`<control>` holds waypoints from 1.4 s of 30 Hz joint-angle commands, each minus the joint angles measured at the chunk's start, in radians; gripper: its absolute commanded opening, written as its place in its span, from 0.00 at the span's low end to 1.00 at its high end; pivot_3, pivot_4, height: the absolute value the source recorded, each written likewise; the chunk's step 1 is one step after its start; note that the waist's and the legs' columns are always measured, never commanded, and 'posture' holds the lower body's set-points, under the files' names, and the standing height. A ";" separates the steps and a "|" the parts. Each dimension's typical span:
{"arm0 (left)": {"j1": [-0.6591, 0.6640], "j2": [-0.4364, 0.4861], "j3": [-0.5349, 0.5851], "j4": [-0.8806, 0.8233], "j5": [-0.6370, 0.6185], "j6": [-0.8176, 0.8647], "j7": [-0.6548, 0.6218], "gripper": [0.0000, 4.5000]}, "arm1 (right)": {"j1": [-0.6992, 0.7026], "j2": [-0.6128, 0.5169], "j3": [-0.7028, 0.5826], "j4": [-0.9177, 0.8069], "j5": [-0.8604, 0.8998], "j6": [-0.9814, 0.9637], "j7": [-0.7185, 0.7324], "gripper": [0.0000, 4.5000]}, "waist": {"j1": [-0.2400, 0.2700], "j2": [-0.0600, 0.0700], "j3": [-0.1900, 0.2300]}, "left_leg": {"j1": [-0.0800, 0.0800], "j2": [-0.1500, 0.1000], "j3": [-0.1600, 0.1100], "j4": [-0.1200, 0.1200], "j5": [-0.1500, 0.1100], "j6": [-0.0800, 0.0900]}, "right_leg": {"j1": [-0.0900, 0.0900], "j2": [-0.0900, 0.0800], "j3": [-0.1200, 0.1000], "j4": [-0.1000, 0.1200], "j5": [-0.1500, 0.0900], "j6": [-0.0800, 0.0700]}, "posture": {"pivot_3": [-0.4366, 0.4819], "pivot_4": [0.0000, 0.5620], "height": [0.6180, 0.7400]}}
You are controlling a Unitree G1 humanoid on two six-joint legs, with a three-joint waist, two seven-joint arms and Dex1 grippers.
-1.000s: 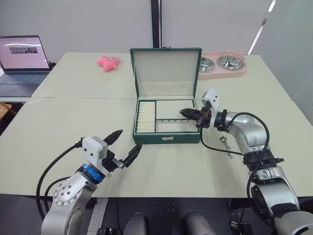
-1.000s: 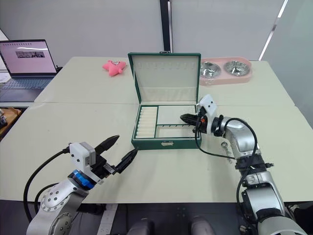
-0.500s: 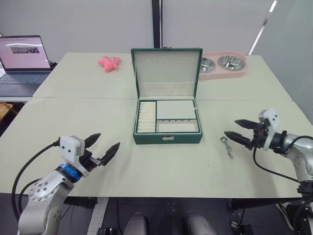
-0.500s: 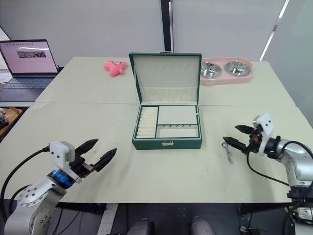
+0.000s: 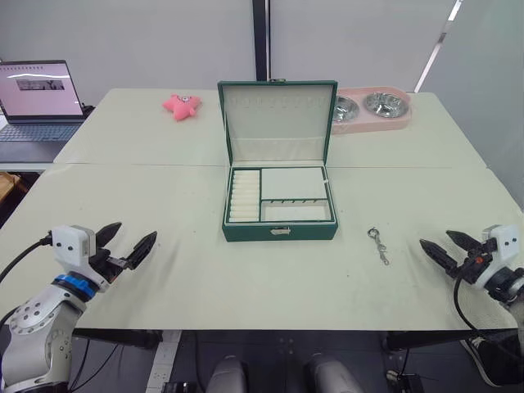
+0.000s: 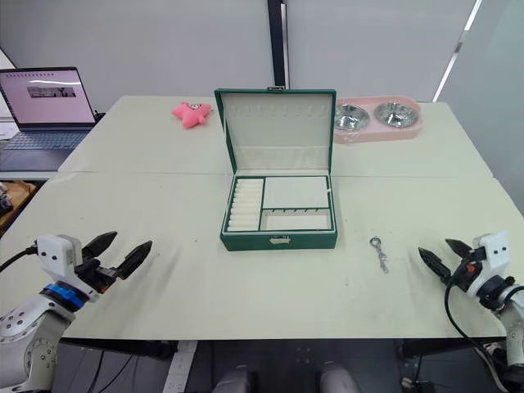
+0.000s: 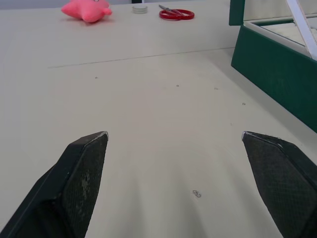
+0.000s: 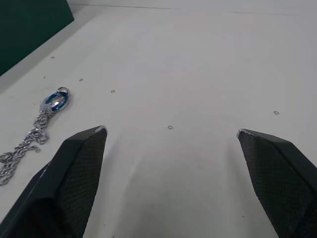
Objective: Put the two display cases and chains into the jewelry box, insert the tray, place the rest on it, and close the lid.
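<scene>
The jewelry box (image 5: 280, 209) sits mid-table with its lid (image 5: 278, 120) standing upright, the tray (image 5: 281, 195) seated inside (ring rolls on its left). A single chain (image 5: 378, 245) lies on the table (image 5: 246, 270) to the box's right, between the box and the right gripper (image 5: 449, 248), which hovers near the table edge, fingers spread and empty. The left gripper (image 5: 124, 244) hovers well left of the box, likewise spread and holding nothing. Behind are a pink toy (image 5: 182, 104), pink double bowl dish (image 5: 372, 110) and laptop (image 5: 33, 98).

Chain (image 8: 29, 144) cut off at right wrist view's edge; jewelry box (image 7: 277, 74) likewise, left wrist.
</scene>
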 commanded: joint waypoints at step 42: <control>-0.372 0.022 -0.540 -0.361 -0.050 0.210 -0.352 1.00 | 0.108 0.161 0.319 -0.428 -0.099 0.047 -0.258 0.99 | 0.007 0.000 0.000 | 0.000 0.000 -0.001 0.001 0.000 0.000 | 0.000 0.001 -0.001 0.001 0.000 0.000 | 0.48 0.27 1.00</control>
